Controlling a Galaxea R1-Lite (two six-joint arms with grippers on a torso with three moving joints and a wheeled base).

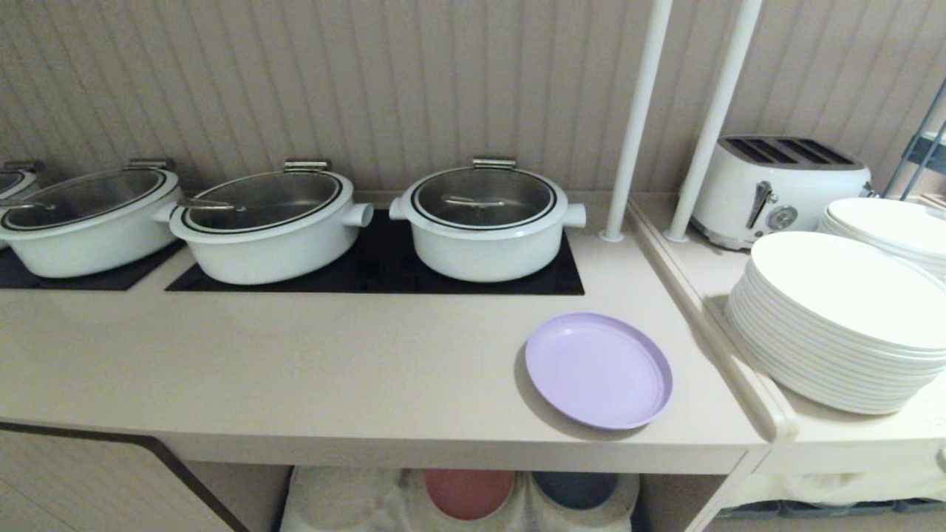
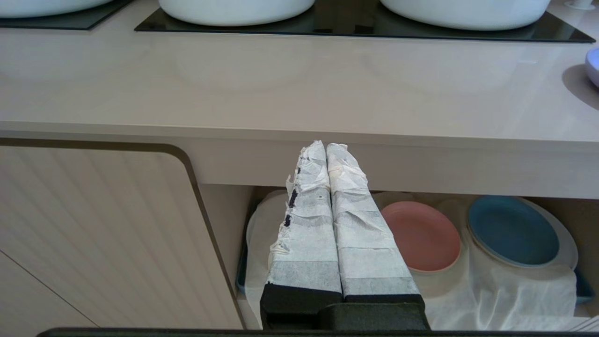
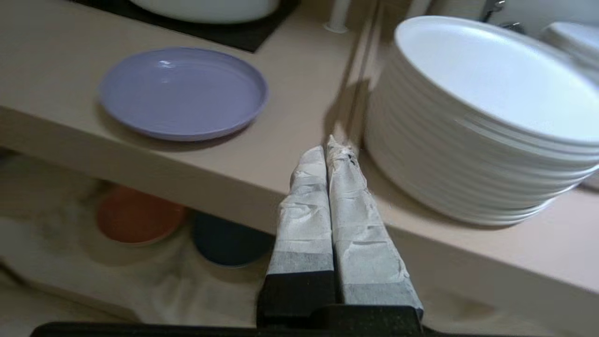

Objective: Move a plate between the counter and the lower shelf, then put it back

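Observation:
The pale lavender plate lies flat on the beige counter, near its front right corner; the right wrist view also shows the plate. My right gripper is shut and empty, held in front of the counter's edge, to the right of the plate and apart from it. My left gripper is shut with nothing in it, parked low before the counter's front edge. Neither gripper shows in the head view. Below the counter, the lower shelf is draped with a crinkled white sheet.
On the lower shelf sit a salmon-pink plate and a dark blue plate. White lidded pots stand on black hob panels. A tall stack of white plates and a toaster occupy the right side ledge. Two white poles rise at the counter's right end.

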